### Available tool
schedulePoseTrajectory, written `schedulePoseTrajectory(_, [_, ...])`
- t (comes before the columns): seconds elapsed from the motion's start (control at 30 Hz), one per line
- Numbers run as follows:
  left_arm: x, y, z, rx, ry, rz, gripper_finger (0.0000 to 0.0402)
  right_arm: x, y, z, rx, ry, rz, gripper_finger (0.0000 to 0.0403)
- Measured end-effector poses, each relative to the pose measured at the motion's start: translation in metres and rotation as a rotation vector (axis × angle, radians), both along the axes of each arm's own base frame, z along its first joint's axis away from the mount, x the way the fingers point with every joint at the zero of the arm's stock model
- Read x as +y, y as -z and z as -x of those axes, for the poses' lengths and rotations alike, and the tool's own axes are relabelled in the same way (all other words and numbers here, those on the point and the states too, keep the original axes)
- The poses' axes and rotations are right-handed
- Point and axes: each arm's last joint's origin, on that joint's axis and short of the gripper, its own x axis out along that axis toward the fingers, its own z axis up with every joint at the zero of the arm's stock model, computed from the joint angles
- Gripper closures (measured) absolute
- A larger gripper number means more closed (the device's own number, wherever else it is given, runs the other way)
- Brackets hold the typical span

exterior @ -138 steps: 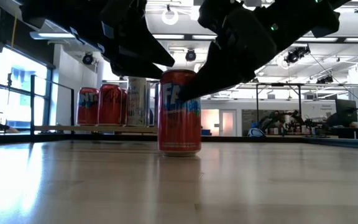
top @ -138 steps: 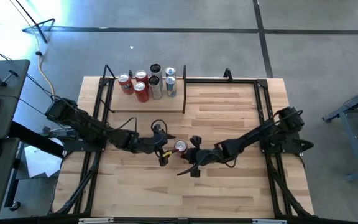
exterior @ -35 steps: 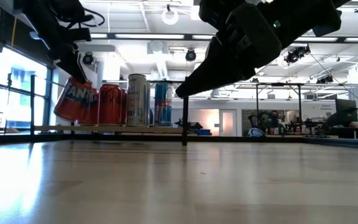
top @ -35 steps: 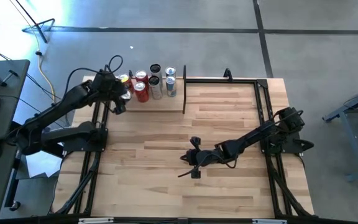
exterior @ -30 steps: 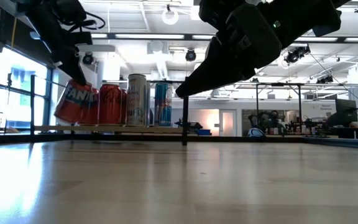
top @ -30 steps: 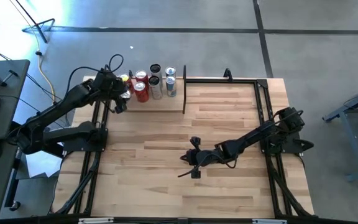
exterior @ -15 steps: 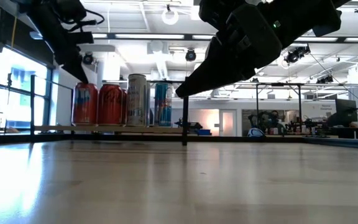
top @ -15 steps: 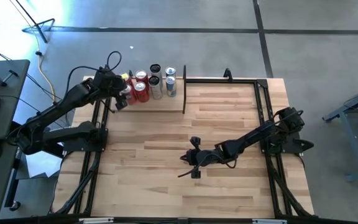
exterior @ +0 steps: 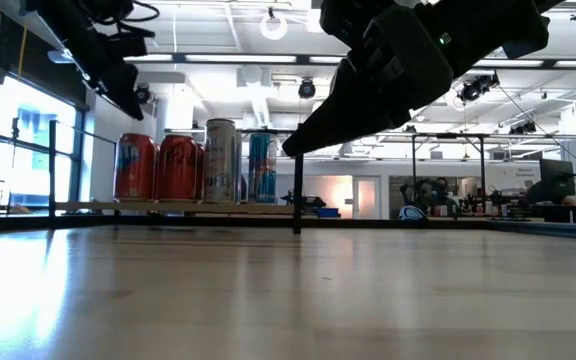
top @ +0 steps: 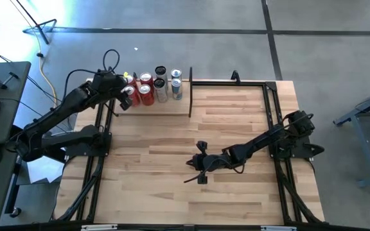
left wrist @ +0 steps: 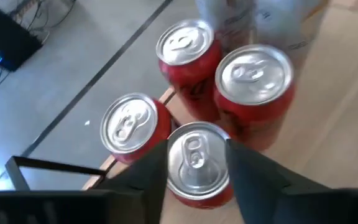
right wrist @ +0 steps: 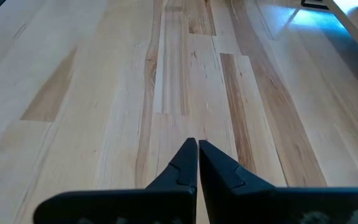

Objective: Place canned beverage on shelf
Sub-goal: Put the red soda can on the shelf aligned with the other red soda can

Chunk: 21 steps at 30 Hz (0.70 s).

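The red canned beverage (left wrist: pixel 196 163) stands upright on its base at the left end of the pale wood shelf (top: pixel 166 108), beside three other red cans (left wrist: pixel 253 74). My left gripper (left wrist: pixel 196 144) hangs open just above it, one finger over each side of its top; in the low view the gripper (exterior: pixel 123 95) is clear of the can (exterior: pixel 135 167). My right gripper (top: pixel 201 164) hovers shut over the middle of the table, its fingertips (right wrist: pixel 190 150) together and holding nothing.
Several more cans, red, silver and blue (exterior: pixel 223 160), stand on the shelf close behind and to the right of the placed one. A thin upright end panel (top: pixel 191 86) closes the shelf's right end. Black frame rails (top: pixel 275 128) run along the table's sides.
My left gripper set the tilted red can upright on the shelf's left end, let go of it and rose. The can now stands on its own beside the other red cans.
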Motion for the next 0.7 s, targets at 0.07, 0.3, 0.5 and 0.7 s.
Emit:
schedulePoseTrajectory(0.07, [0.004, 0.003, -0.002, 0.031, -0.033, 0.003, 0.0283, 0.0, 0.0, 0.0, -0.002, 0.0, -0.001, 0.0403])
schedulePoseTrajectory(0.3, [0.021, 0.02, -0.012, 0.17, -0.165, 0.013, 0.0395, 0.0, 0.0, 0.0, -0.002, 0.0, -0.001, 0.0403])
schedulePoseTrajectory(0.5, [0.021, 0.023, -0.01, 0.186, -0.265, 0.034, 0.0396, 0.0, 0.0, 0.0, -0.002, -0.004, 0.005, 0.0403])
schedulePoseTrajectory(0.7, [0.016, 0.017, -0.006, 0.164, -0.318, 0.096, 0.0399, 0.0, 0.0, 0.0, -0.002, -0.004, 0.005, 0.0403])
